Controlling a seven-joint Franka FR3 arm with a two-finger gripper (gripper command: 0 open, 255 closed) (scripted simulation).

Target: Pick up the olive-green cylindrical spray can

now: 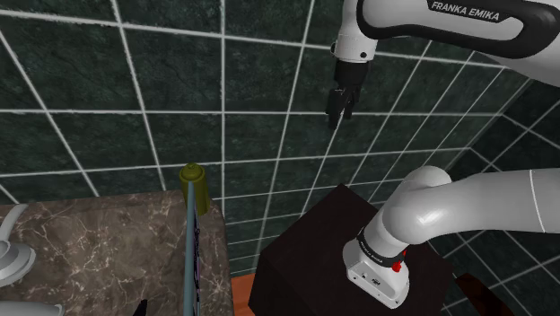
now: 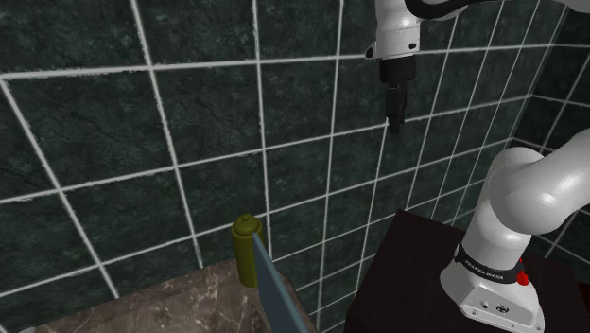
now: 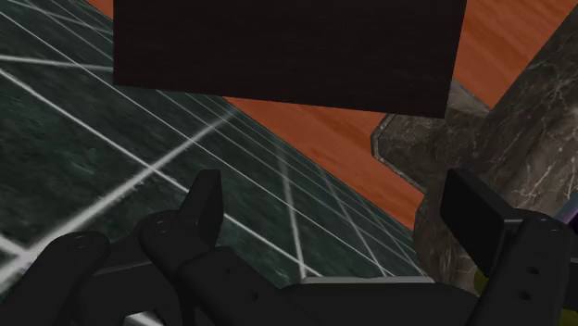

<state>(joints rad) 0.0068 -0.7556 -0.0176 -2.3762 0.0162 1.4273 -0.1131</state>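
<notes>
Zero steps done: your black two-finger gripper hangs open, empty, high and far from the olive-green cylindrical spray can; reach, grasp, lift pending.

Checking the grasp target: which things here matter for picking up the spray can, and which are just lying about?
Job:
olive-green cylindrical spray can, upright
all-black two-finger gripper, open, raised well clear

Lying about:
brown marbled countertop under the can
white curved fixture
dark box stand
dark green tiled wall
</notes>
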